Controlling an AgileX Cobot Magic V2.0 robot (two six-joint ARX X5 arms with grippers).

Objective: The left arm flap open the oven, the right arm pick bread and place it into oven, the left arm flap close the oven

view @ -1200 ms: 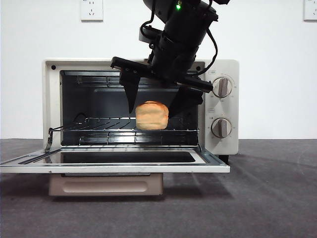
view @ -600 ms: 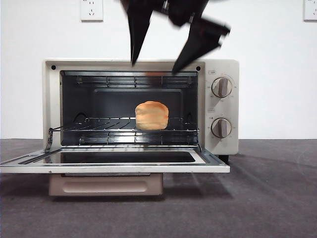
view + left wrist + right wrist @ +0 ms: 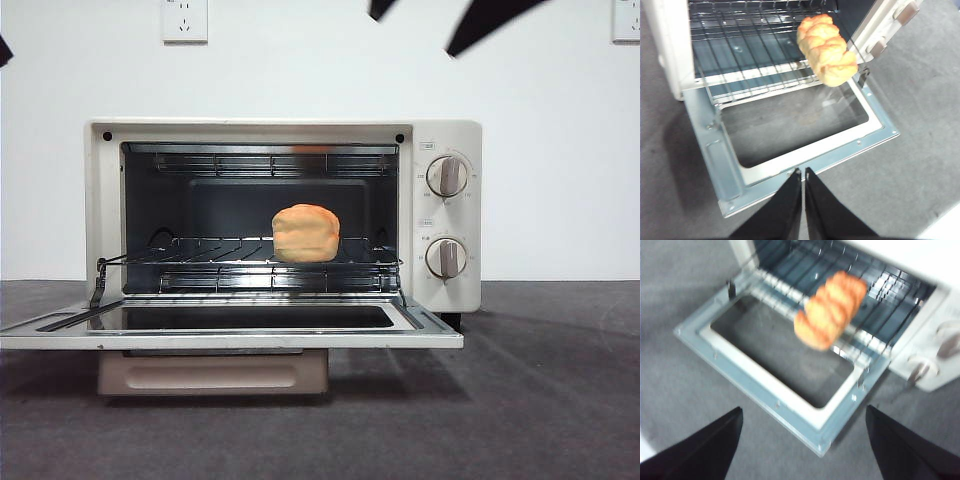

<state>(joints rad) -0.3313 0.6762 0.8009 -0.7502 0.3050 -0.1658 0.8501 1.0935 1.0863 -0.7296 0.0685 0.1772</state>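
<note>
Now I see the bread (image 3: 306, 233) on the oven (image 3: 283, 130) rack, door (image 3: 805, 150) down; my left gripper (image 3: 803, 175), jaws together, hangs nearer its front edge, probably; right gripper (image 3: 802, 425) spread, empty.

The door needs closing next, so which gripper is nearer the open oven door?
Probably left. The left gripper hangs shut well above the oven door's height, off to the left and out past its front edge. The right gripper, jaws wide open, sits higher and back from that edge, clear of the bread.
</note>
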